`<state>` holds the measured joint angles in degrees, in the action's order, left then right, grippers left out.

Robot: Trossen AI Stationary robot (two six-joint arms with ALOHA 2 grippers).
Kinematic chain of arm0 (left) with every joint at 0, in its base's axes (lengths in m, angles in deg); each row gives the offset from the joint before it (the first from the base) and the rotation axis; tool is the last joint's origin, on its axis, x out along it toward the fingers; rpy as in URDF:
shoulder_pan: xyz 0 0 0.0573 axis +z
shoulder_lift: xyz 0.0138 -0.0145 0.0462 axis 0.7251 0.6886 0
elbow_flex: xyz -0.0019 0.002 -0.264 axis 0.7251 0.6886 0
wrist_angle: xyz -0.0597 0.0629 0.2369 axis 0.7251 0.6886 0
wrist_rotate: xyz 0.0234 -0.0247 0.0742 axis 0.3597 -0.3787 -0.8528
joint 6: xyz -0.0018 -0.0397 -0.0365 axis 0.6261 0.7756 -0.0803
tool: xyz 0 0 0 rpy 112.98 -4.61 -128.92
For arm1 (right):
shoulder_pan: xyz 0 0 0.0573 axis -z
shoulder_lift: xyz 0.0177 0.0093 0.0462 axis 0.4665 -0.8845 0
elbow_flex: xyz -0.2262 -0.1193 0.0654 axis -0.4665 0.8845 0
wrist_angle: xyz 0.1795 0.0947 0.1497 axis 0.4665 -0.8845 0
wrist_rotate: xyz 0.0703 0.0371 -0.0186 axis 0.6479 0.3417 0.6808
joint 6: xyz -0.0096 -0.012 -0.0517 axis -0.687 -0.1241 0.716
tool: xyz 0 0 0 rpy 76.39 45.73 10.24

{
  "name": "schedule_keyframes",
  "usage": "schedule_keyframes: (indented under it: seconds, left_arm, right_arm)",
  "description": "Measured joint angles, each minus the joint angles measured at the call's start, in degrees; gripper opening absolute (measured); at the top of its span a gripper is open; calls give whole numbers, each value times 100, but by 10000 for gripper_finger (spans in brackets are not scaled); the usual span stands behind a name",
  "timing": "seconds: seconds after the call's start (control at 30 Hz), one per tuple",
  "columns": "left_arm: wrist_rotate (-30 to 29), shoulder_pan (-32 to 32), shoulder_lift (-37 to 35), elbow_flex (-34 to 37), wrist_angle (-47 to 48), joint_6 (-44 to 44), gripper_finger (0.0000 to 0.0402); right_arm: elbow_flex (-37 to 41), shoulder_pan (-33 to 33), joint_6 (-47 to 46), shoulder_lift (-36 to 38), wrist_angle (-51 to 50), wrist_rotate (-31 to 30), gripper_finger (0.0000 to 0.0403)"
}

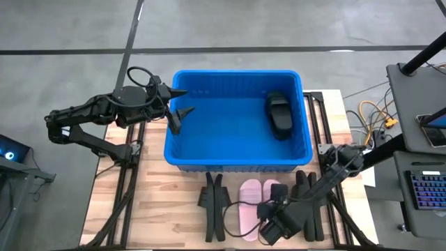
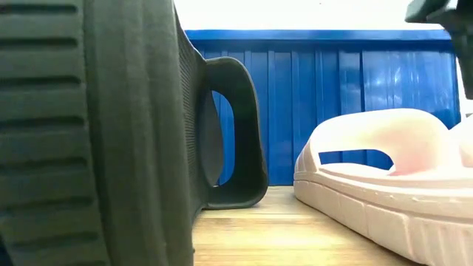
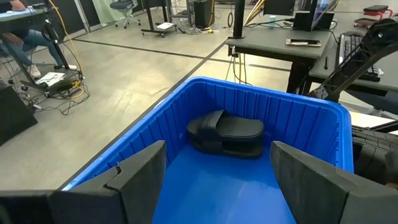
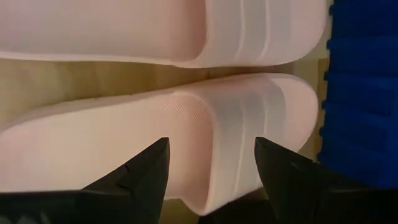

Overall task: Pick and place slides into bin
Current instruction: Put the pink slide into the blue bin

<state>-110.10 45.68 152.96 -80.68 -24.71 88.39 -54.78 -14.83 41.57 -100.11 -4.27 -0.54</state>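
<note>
Fingers of the left gripper (image 1: 182, 102) stand open and empty over the left end of the bin (image 1: 237, 164), away from the black footwear (image 1: 279, 114) already inside. On the table (image 1: 167, 209) before the bin stand more black slides (image 1: 214, 202), then the pink pair (image 1: 252, 198). Right gripper (image 4: 211, 163) hangs open astride the nearer pink slide (image 4: 149, 134); closing off-centre may let the soft rubber slip or push its twin aside.

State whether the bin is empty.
Not empty: one pair of black slides lies inside the blue bin, near its right end.
</note>
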Motion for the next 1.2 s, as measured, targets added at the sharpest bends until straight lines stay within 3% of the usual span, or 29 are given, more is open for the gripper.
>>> schedule_keyframes:
  seconds: [0.17, 0.57, 0.73, 0.93, 1.2]
  left_arm:
    - [0, 0, 0, 0, 2, 0, 272]
    - [1, 3, 0, 0, 129, 0, 272]
    - [0, 2, 0, 0, 128, 0, 272]
    - [-1, 2, 0, 0, 123, 0, 272]
    - [-2, -2, 0, 0, 120, 0, 272]
  right_arm:
    - [4, -2, 38, -426, -173, -42, 226]
    - [11, -26, -925, -948, -1063, -580, 215]
    - [11, -43, -864, -911, -1056, -601, 158]
    - [9, -87, -560, -869, -1044, -530, 31]
    - [9, -100, -490, -451, -1036, -477, 10]
